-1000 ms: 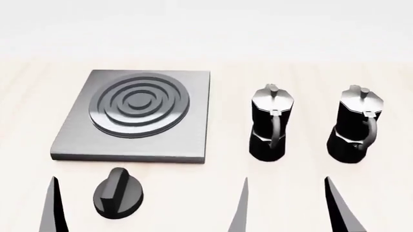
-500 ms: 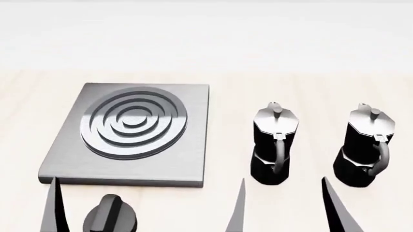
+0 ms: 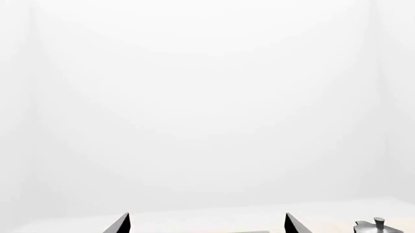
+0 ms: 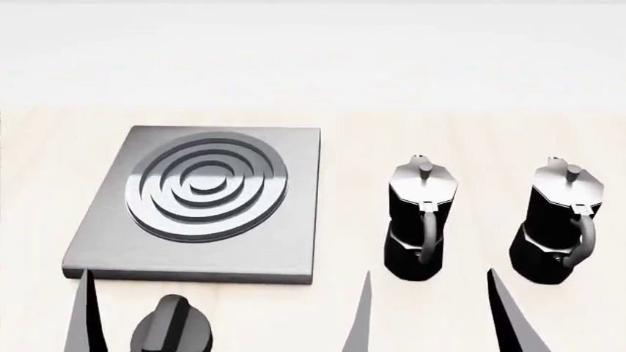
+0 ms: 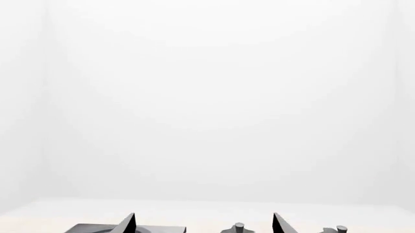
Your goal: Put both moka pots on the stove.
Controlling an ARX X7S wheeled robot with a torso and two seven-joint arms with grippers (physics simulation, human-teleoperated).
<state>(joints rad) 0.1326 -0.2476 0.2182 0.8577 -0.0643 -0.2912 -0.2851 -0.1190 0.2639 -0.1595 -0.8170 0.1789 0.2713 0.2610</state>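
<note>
The stove [image 4: 201, 198], a square grey slab with a ring burner, lies on the left of the light wooden table. Two black moka pots with silver lids stand upright to its right: the nearer pot [image 4: 421, 220] and the outer pot [image 4: 559, 224]. Neither is touched. My right gripper [image 4: 432, 319] is open at the view's lower edge, short of the nearer pot, whose lid knob [image 5: 238, 226] shows between its fingers. My left gripper [image 3: 206, 225] is open and empty. In the head view only one of its fingers [image 4: 83, 315] shows, in front of the stove's near left corner.
A squat round black knob [image 4: 174, 334] sits on the table just in front of the stove, beside my left gripper's finger. Both wrist views look out over the table at a blank white background. The outer pot's lid [image 5: 340, 229] peeks in at the edge.
Since a second ago the head view has shifted, so stove and pots sit lower in the frame. Over the last half second almost nothing moved. Both grippers stay open.
</note>
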